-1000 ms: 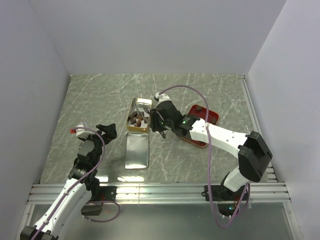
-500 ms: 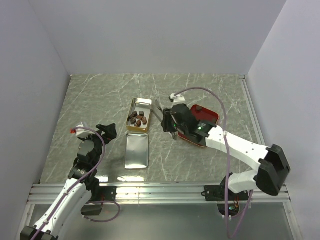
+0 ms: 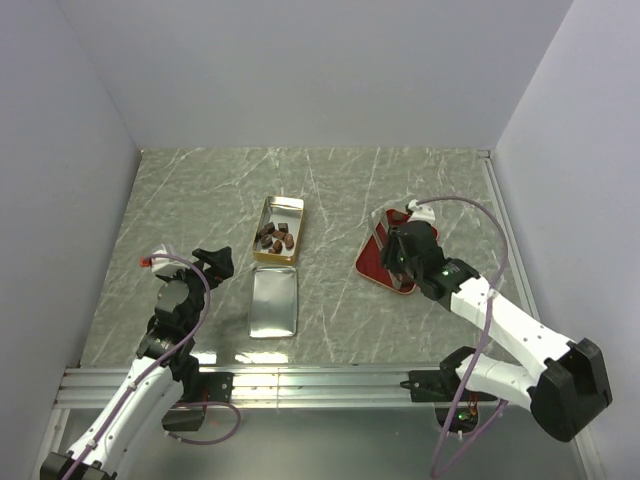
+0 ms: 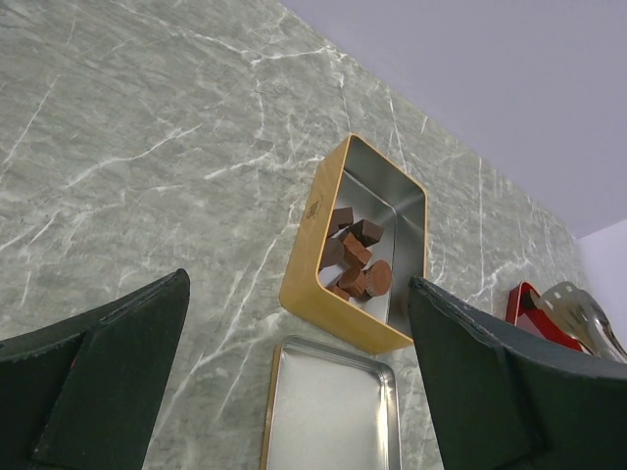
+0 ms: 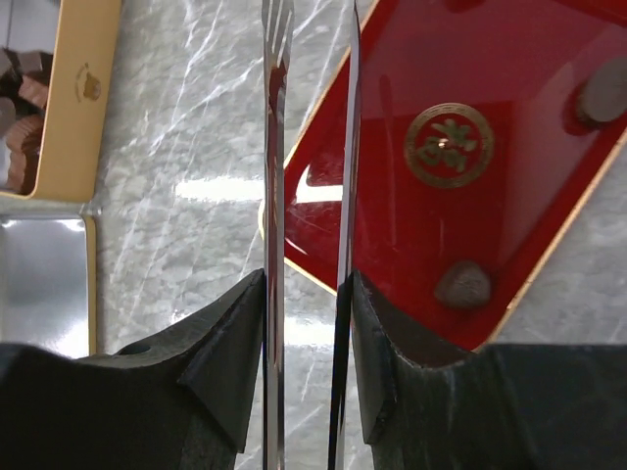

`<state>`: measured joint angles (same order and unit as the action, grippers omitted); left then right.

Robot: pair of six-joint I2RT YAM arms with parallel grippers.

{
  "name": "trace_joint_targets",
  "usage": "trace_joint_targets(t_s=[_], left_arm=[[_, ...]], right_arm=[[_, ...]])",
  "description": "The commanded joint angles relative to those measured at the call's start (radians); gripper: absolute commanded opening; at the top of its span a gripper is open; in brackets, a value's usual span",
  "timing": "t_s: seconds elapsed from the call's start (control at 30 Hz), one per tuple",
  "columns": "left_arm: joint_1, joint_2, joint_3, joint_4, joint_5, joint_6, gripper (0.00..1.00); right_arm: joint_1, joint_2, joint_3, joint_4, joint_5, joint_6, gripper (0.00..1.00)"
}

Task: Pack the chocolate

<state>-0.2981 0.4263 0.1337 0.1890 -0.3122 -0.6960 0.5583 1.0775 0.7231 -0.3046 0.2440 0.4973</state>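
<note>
Several brown chocolate chunks (image 3: 275, 237) lie in the open gold tin (image 3: 262, 222), also seen in the left wrist view (image 4: 355, 262). Three more chunks lie on the red tray (image 5: 460, 215), one near its front corner (image 5: 462, 284), one at the right (image 5: 600, 91) and one near its back corner. My right gripper (image 3: 395, 255) is shut on metal tongs (image 5: 274, 147) and holds them over the tray's left edge. The tong blades stand slightly apart with nothing between them. My left gripper (image 3: 213, 262) is open and empty, left of the tin.
The tin's silver lid (image 3: 273, 303) lies flat in front of the tin. The red tray (image 3: 375, 262) sits right of the tin on the marble tabletop. White walls close in the back and both sides.
My right arm has swung the tongs from over the gold tin rightwards to the red tray. The left arm has not moved.
</note>
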Motion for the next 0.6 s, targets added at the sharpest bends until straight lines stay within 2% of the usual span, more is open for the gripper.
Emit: trace_joint_targets(t_s=[0.0,0.3,0.57], left_arm=[[-0.006,-0.014,-0.006,0.009,-0.004,0.001,0.99],[-0.007,-0.02,-0.008,0.006,-0.005,0.0,0.99],[-0.007,-0.02,-0.008,0.004,-0.005,0.0,0.99]], right_arm=[[-0.032,-0.062,-0.011,0.012,0.032,0.018,0.46],[-0.103,-0.087,-0.051,-0.011,0.054,0.017,0.47],[-0.179,-0.042,-0.077,0.044,-0.012,-0.005,0.48]])
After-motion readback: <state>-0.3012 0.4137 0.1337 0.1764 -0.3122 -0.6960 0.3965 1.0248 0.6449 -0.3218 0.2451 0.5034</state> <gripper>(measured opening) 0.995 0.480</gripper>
